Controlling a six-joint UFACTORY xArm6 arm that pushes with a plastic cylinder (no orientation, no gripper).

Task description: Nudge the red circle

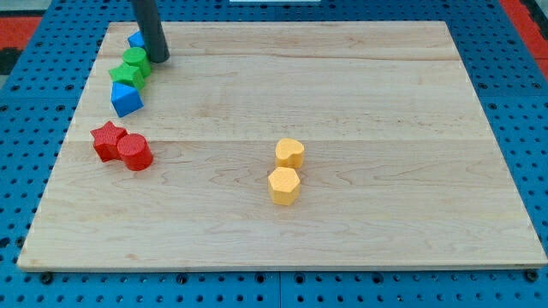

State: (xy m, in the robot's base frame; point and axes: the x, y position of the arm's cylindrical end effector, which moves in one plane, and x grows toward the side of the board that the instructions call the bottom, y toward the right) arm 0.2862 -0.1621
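The red circle (pixel 135 152) is a short red cylinder at the view's left on the wooden board (pixel 360 94). It touches a red star block (pixel 108 139) on its upper left. My tip (pixel 160 59) is at the view's top left, well above the red circle. It stands just right of a green block (pixel 136 59) and a small blue block (pixel 136 39).
A second green block (pixel 128 75) and a blue block (pixel 126 99) line up below the first green one. A yellow heart-like block (pixel 289 153) and a yellow hexagon (pixel 283 186) sit near the board's middle. Blue pegboard surrounds the board.
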